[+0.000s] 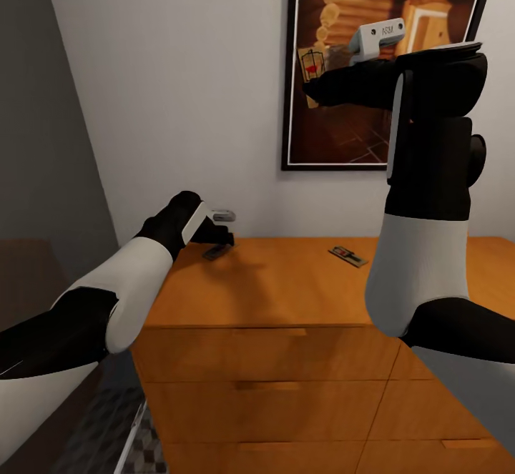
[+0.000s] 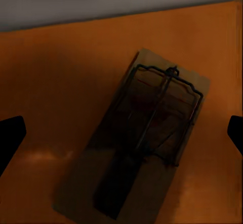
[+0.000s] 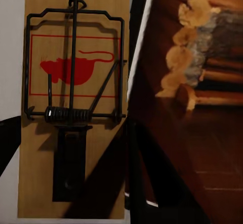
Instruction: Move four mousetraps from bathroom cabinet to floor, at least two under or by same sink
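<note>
The left gripper [image 1: 218,234] hovers just above a mousetrap [image 1: 214,252] at the 9 o'clock end of the cabinet [image 1: 286,295] top. In the left wrist view its fingers [image 2: 10,138] stand spread wide, one at each side of that trap [image 2: 139,138], not touching it. I judge two risks here. The trap lies turned against the fingers' line, so a closing may push it flat along the wood instead of pinching it, or it may slide to the near edge.

Toward 3 o'clock, a second trap [image 1: 347,255] lies free on the top.

The right gripper [image 1: 315,77] is raised in front of a framed picture [image 1: 372,66] and pinches a third trap [image 3: 73,102]. Held so high, it could fall far if the grip loosens.

I count three mousetraps, two grippers, one cabinet. The bathroom floor [image 1: 139,445] shows at 7 o'clock, still without traps.
</note>
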Robot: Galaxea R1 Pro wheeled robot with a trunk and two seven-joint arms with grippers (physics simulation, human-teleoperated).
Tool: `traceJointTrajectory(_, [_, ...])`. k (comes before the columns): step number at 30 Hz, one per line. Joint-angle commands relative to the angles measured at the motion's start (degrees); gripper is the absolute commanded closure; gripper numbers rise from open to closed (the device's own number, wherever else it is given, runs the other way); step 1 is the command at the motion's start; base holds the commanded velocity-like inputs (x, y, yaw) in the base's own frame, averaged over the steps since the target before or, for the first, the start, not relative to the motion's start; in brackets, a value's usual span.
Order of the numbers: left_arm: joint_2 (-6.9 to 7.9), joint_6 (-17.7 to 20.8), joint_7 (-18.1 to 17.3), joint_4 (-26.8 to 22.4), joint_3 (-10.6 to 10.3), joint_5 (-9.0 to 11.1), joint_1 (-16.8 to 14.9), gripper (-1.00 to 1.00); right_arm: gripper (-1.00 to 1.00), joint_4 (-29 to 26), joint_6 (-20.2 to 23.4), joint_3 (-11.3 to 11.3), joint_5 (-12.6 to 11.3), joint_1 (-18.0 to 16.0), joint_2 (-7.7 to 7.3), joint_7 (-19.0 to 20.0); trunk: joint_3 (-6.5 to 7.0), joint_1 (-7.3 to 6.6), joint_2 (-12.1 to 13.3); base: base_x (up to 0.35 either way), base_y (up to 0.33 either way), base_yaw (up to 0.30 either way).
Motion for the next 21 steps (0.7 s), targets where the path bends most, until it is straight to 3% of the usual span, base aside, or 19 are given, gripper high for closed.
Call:
traceJointTrajectory(1, [0.05, 0.2, 0.1, 0.0, -0.4, 0.5, 0.0, -1.0, 1.0, 0.0, 0.2, -0.1, 0.4, -0.1, 0.05, 0.5, -0.06, 0.01, 0.0, 0.121, -0.133, 0.0])
traceJointTrajectory(10, [0.04, 0.2, 0.2, -0.3, -0.5, 0.5, -0.1, -1.0, 1.0, 0.0, 0.2, 0.1, 0.4, -0.1, 0.05, 0.5, -0.06, 0.01, 0.0, 0.152, -0.116, 0.0])
traceJointTrajectory(21, [0.08, 0.2, 0.0, -0.5, -0.5, 0.5, 0.0, -1.0, 1.0, 0.0, 0.2, 0.2, 0.4, -0.1, 0.05, 0.5, -0.06, 0.01, 0.0, 0.03, -0.02, 0.0])
